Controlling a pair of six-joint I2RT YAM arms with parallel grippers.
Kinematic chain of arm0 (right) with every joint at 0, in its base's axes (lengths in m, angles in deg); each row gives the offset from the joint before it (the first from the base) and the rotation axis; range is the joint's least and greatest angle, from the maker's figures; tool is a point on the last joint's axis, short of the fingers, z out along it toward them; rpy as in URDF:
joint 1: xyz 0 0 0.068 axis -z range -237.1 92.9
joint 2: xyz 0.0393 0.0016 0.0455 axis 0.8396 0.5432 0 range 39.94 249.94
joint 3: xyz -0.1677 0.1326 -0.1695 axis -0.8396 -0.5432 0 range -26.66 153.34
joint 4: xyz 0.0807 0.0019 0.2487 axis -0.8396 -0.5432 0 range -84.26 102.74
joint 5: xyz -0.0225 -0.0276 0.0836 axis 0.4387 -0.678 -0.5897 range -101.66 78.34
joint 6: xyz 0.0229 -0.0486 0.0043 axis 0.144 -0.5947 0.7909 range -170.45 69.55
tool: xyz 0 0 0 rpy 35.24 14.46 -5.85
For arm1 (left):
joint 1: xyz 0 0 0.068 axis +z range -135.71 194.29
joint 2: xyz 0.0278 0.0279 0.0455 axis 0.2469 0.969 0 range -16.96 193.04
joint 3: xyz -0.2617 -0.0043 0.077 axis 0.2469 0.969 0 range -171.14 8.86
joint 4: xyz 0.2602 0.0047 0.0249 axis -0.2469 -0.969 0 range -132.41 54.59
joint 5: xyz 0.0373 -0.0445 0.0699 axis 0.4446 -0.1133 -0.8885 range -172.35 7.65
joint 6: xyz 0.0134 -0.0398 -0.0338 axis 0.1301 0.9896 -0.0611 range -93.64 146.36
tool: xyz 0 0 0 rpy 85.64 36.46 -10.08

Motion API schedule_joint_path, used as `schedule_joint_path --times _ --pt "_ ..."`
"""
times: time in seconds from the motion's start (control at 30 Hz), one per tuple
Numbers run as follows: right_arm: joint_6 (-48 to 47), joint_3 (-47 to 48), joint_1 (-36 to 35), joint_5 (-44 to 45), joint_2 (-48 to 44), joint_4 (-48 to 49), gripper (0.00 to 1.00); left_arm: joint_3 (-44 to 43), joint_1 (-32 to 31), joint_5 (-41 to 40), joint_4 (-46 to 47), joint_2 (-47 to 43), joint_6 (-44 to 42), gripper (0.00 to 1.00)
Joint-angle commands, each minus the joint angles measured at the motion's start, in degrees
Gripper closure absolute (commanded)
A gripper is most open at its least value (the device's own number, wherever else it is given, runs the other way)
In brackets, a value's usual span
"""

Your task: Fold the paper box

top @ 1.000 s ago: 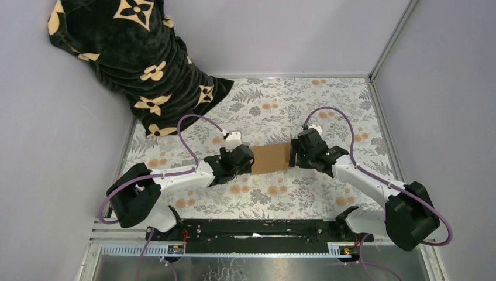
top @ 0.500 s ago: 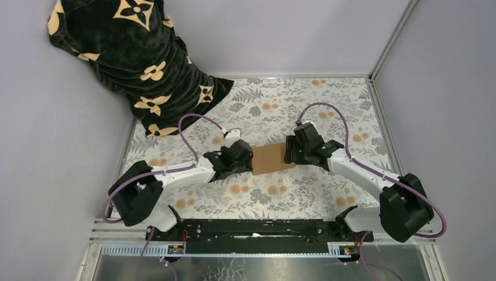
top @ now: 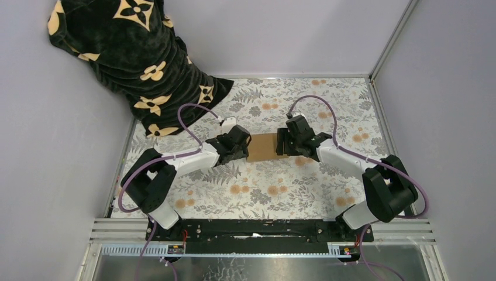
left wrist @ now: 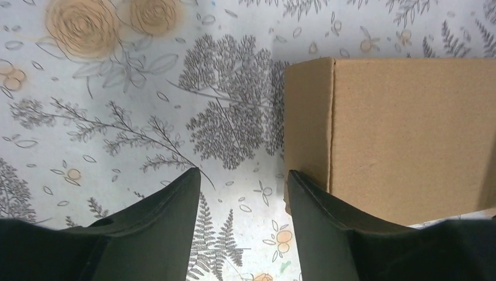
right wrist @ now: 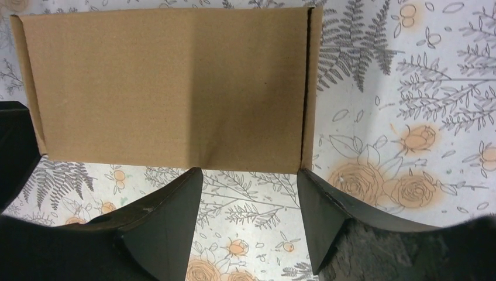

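On the middle of the counter point(top: 327, 193), seen from above, the paper box point(top: 264, 147) lies as a small brown rectangle, its long sides running left to right. The left pincer point(top: 241, 145) sits at the box's left end and the right pincer point(top: 283, 142) at its right end, so the box lies between the two. Each is close against its end of the box; from this height I cannot tell whether either one touches the cardboard. A black blanket point(top: 134, 52) with beige flowers hangs over the far left corner of the counter.

From the left wrist, the left pincer's jaws stand wide apart, with only the flowered counter between them. The paper box point(left wrist: 409, 129) lies to the right of that gap. It shows a flat top, one narrow side face and a sharp folded edge. The right-hand one of the fingers point(left wrist: 327, 222) is at the box's near corner, touching it or very nearly.

From the right wrist, the right pincer's jaws are also wide and hold nothing. The paper box point(right wrist: 169, 88) lies flat just past the fingertips point(right wrist: 169, 216), its near long edge running across above them and its top closed and plain. A folded side strip runs down its right end.
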Motion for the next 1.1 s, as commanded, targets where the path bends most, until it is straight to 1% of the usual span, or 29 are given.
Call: schedule_joint_path --times 0.0,0.1,0.13,0.17,0.2,0.23,0.27,0.3,0.47,0.53,0.6,0.67,0.73,0.8,0.9,0.93,1.0,1.07 --pt "-1.31 3.52 -0.39 -2.59 3.66 0.83 0.31 -3.85 1.59 -0.62 1.53 0.01 -2.58 0.36" --pt "-2.35 5.51 -0.42 -0.55 1.75 -2.30 0.28 -5.23 2.52 -1.40 -0.94 -2.39 -4.73 0.36" --pt "-2.85 5.79 -0.38 0.54 0.16 -3.25 0.24 -5.68 2.57 -1.88 -2.09 -3.96 -5.68 0.35" --pt "-3.52 6.16 -0.34 1.53 -1.76 -4.21 0.17 -6.14 2.55 -2.25 -3.23 -5.88 -6.68 0.33" --pt "-4.52 6.48 -0.20 2.43 -3.38 -5.07 0.03 -6.71 2.54 -2.73 -4.36 -7.51 -8.10 0.28" --pt "-5.70 6.83 -0.17 3.32 -5.62 -5.66 0.01 -7.04 2.54 -3.19 -5.44 -9.49 -9.53 0.21" --pt "-6.84 7.11 -0.13 4.43 -7.15 -6.40 0.00 -7.08 2.60 -3.48 -5.71 -11.54 -11.06 0.05" --pt "-7.77 7.37 -0.09 6.10 -8.62 -6.91 0.00 -6.95 2.63 -3.44 -5.75 -14.25 -13.00 0.02" --pt "-13.16 5.00 0.01 12.57 -17.55 -4.26 0.00 -5.00 2.77 -5.17 -5.99 -23.19 -20.18 0.02" --pt "-16.50 2.93 0.01 13.70 -21.17 -2.00 0.01 -3.21 2.76 -7.37 -5.79 -26.91 -21.70 0.02" --pt "-17.70 1.81 0.55 16.81 -23.61 -1.63 0.00 -1.30 3.58 -9.25 -5.88 -30.50 -21.98 0.01" --pt "-17.30 0.20 3.07 14.40 -25.87 0.04 0.00 0.52 5.44 -7.19 -5.03 -33.70 -22.55 0.01" --pt "-15.49 -1.29 8.28 8.20 -27.49 1.95 0.00 1.18 8.12 -6.56 -6.01 -35.04 -21.46 0.02" --pt "-14.50 -1.71 12.52 4.29 -28.12 2.69 0.00 1.92 11.74 -2.11 -5.75 -35.68 -21.73 0.01" --pt "-14.99 -1.01 14.26 3.94 -27.62 3.10 0.00 2.61 17.21 3.74 -4.27 -35.88 -20.52 0.01" --pt "-15.03 -0.53 14.52 3.98 -26.98 3.15 0.00 2.82 18.37 4.38 -3.61 -35.74 -20.18 0.02" --pt "-14.19 0.82 15.82 2.44 -25.29 2.66 0.00 2.21 19.85 4.45 -3.18 -35.09 -20.88 0.02" --pt "-13.08 2.64 16.66 0.90 -24.00 1.10 0.00 1.79 20.47 2.76 -3.38 -35.09 -21.54 0.02"
